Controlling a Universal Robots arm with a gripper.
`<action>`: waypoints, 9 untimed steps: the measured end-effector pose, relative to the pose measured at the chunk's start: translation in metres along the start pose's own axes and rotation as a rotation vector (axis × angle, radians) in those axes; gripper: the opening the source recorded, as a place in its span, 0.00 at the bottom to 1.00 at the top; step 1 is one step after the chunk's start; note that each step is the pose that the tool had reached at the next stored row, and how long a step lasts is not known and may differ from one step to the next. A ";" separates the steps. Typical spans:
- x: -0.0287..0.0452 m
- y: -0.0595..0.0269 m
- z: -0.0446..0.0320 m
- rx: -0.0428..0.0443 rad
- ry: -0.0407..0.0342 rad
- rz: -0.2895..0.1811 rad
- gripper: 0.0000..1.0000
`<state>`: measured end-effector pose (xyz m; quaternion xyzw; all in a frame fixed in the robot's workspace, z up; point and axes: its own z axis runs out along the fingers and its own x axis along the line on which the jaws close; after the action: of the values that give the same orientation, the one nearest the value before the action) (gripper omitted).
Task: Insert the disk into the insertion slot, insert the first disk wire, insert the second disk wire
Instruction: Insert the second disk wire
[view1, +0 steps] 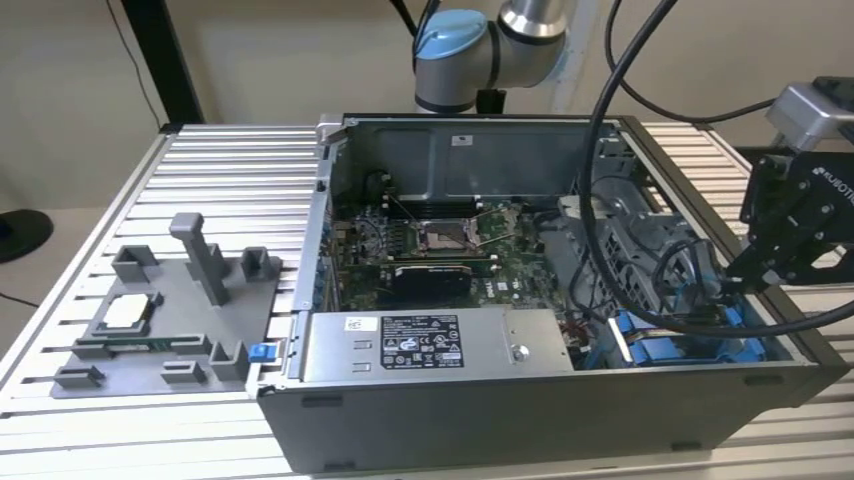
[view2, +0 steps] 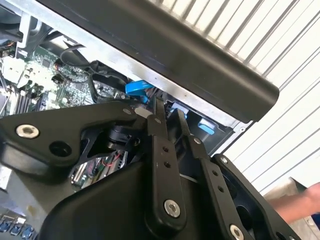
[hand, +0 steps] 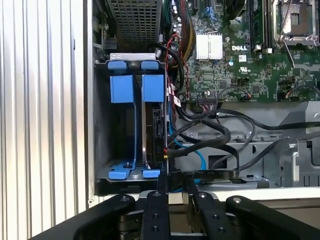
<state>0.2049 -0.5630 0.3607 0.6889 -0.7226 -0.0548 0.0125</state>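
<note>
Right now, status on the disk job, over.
Gripper at the insertion slot end. Disk down inside it. Black cables bunched close beside.

The open computer case (view1: 534, 430) stands on the table (view1: 227, 170) with the parts fixture (view1: 160, 330) at the exterior view's left, and inside it the power-supply box (view1: 427, 345) lies before the motherboard (view1: 427, 250) and the disk (hand: 154, 130) sits in the insertion slot (hand: 100, 125) beside that box.

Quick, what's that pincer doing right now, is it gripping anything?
Pincer: it is open, but it cannot be told whether it is holding anything; it hangs at the end of the insertion slot, where the disk sits.
</note>
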 end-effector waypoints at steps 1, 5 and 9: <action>0.0003 0.0000 0.0001 -0.0013 -0.0001 0.000 1.00; 0.0021 -0.0003 0.0006 -0.0030 -0.0001 0.000 1.00; 0.0024 0.0004 0.0026 -0.0031 -0.0001 0.000 1.00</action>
<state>0.2041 -0.5652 0.3581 0.6889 -0.7226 -0.0560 0.0135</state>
